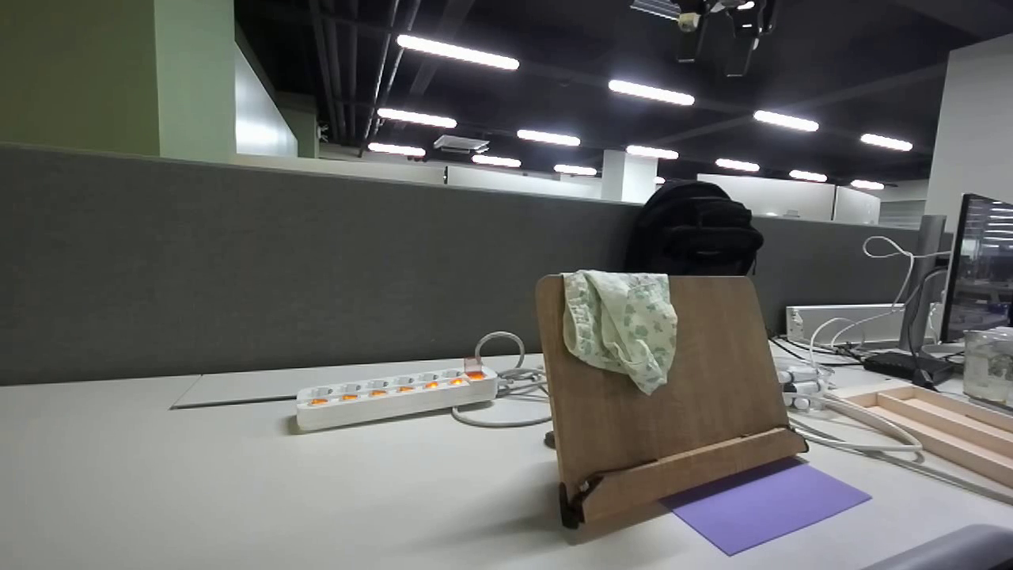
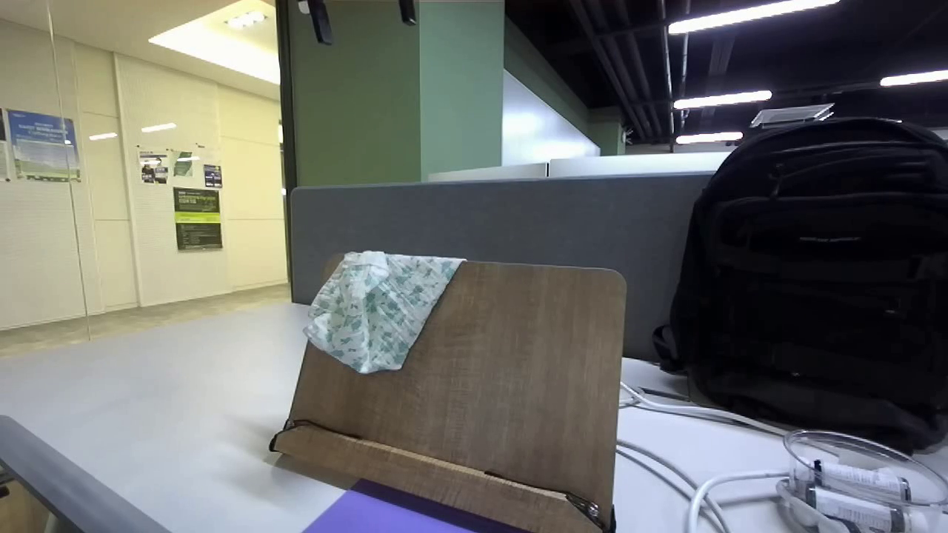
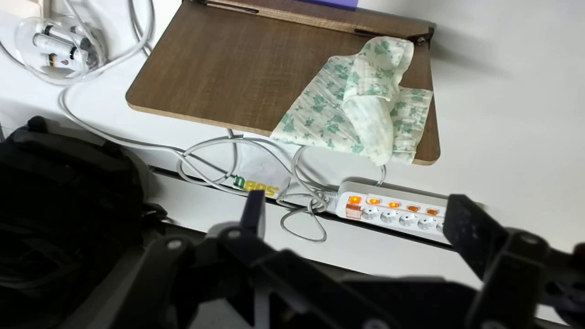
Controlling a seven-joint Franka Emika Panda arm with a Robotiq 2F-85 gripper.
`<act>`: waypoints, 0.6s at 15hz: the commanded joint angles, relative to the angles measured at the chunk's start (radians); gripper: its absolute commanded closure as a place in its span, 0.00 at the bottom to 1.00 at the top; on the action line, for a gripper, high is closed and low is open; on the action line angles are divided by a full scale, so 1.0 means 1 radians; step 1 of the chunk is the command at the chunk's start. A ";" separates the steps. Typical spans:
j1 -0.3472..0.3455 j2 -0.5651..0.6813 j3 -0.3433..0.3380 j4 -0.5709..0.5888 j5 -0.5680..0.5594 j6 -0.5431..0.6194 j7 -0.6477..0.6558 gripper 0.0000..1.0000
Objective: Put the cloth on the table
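A thin, rumpled cloth point(image 1: 621, 328) of pale fabric with green leaf print hangs from the top edge of a brown, round-cornered wooden book stand point(image 1: 716, 372), down its front face near one upper corner; how much falls behind, I cannot tell. The book stand leans back on the white, flat-topped table point(image 1: 356, 491); the transfer is, I judge, not yet done. The black, two-fingered mechanical tool point(image 3: 356, 205) is spread wide and holds nothing, well above the book stand's level in both exterior views. Key relation: the cloth lies below the tool and, in the wrist view, toward the top of the picture from the fingers point(image 3: 470, 233), within their sideways span. Its thick raised fold runs roughly across the line joining the fingertips; a descent with some shift toward the cloth should, I judge, bring one finger to either side.
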 commanded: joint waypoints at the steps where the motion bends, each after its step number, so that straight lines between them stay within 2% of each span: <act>1: 0.012 0.025 0.003 -0.031 -0.008 0.033 0.002 0.00; 9: 0.051 0.133 0.006 -0.160 -0.003 0.174 -0.057 0.00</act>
